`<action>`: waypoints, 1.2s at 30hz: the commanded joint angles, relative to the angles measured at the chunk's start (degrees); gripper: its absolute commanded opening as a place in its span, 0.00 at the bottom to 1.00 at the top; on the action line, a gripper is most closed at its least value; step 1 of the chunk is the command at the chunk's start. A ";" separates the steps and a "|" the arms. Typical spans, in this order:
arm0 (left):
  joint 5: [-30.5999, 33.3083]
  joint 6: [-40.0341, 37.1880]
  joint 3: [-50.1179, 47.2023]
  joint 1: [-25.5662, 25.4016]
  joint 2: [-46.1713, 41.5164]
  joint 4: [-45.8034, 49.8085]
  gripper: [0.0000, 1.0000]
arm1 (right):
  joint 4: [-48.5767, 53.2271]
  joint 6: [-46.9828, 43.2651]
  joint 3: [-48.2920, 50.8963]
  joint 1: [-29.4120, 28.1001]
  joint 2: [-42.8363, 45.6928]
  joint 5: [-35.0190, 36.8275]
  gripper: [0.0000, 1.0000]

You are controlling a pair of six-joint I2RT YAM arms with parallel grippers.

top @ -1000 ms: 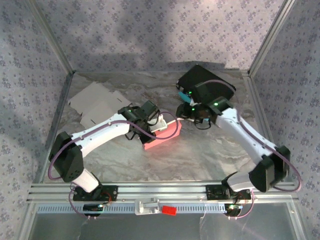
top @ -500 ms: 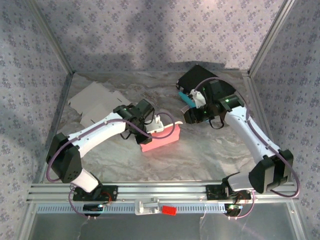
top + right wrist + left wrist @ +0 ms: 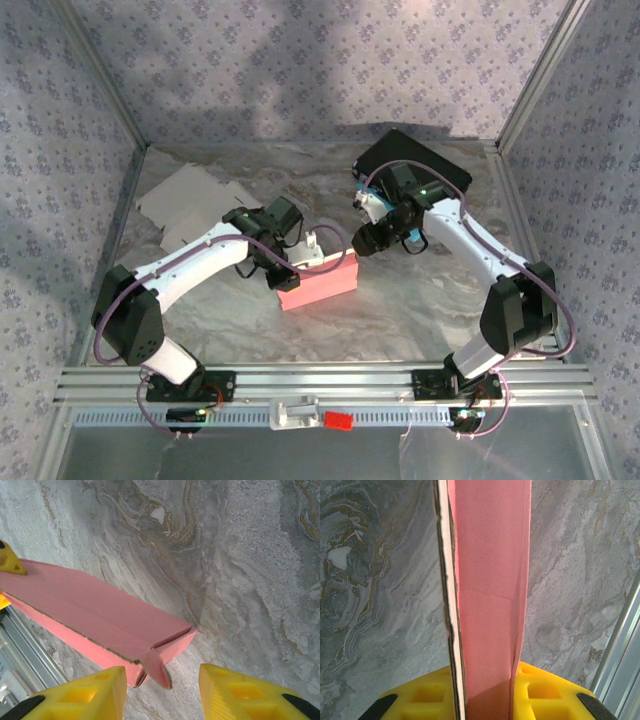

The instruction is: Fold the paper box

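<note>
Left gripper (image 3: 482, 700) pinching pink box (image 3: 490, 580) wall; right gripper (image 3: 160, 690) hanging parted near end flap (image 3: 157, 672). Card likely light, creasing easily; grip edges.

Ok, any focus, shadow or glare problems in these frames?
Top external: sharp, evenly lit, broad soft shadows on the back wall, no glare. Left wrist: pink box crisp farther out, dim and softer between the left fingers. Right wrist: box edge and marble table sharp, right fingers slightly soft.
</note>
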State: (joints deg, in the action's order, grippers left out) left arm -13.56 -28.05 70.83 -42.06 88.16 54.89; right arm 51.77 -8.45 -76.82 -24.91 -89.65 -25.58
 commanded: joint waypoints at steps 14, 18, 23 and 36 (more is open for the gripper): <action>-1.38 -1.13 1.95 0.54 -0.27 2.11 0.21 | 2.58 -1.75 -1.05 -1.10 0.04 -1.23 0.34; -1.32 -1.12 2.15 0.50 -0.34 2.24 0.21 | 3.21 -1.75 -1.23 -1.52 -0.20 -0.29 0.28; -1.37 -0.84 2.20 0.49 -0.23 2.08 0.21 | 3.25 -1.54 -0.99 -1.71 -0.09 0.36 0.24; -1.27 -0.52 3.35 0.51 0.78 2.24 0.21 | 3.06 -0.46 -0.20 -3.47 0.97 3.68 0.20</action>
State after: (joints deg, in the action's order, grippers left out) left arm -13.72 -28.03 72.18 -41.98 88.31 55.61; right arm 53.47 -9.30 -77.52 -27.88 -90.08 -23.44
